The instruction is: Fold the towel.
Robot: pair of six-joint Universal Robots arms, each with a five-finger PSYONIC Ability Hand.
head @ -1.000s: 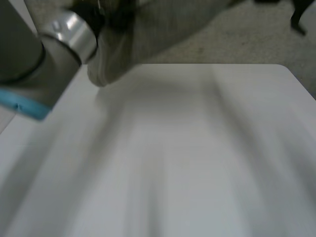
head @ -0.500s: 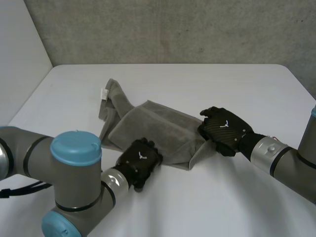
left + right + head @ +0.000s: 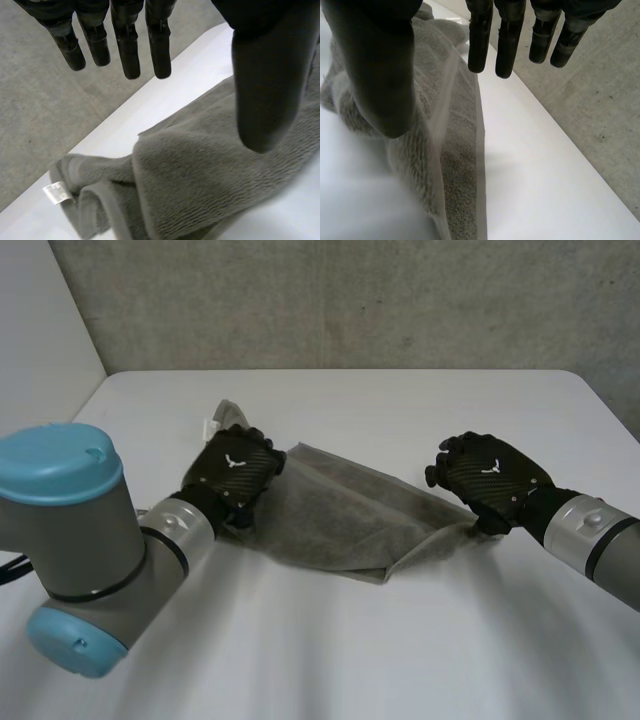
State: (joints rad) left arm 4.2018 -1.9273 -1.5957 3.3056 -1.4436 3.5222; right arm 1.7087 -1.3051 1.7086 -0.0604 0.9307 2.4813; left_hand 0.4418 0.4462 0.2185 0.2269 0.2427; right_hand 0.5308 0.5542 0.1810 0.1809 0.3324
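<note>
I saw a grey towel [image 3: 340,515] lying rumpled across the middle of the white surface [image 3: 400,640]. My left hand [image 3: 232,475] was over its bunched left end, fingers straight and apart from the thumb, gripping nothing. My right hand [image 3: 487,478] was over the towel's right corner, likewise spread.

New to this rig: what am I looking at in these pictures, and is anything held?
A two-armed robot with black hands works at a white table. The head view looks down from behind the arms; each wrist view looks along one hand's palm. A grey towel, partly bunched, lies on the table. The left hand is over its bunched end near the white label, the right hand at the opposite corner. Both hands' fingers look straight, so neither seems to grip it.
</note>
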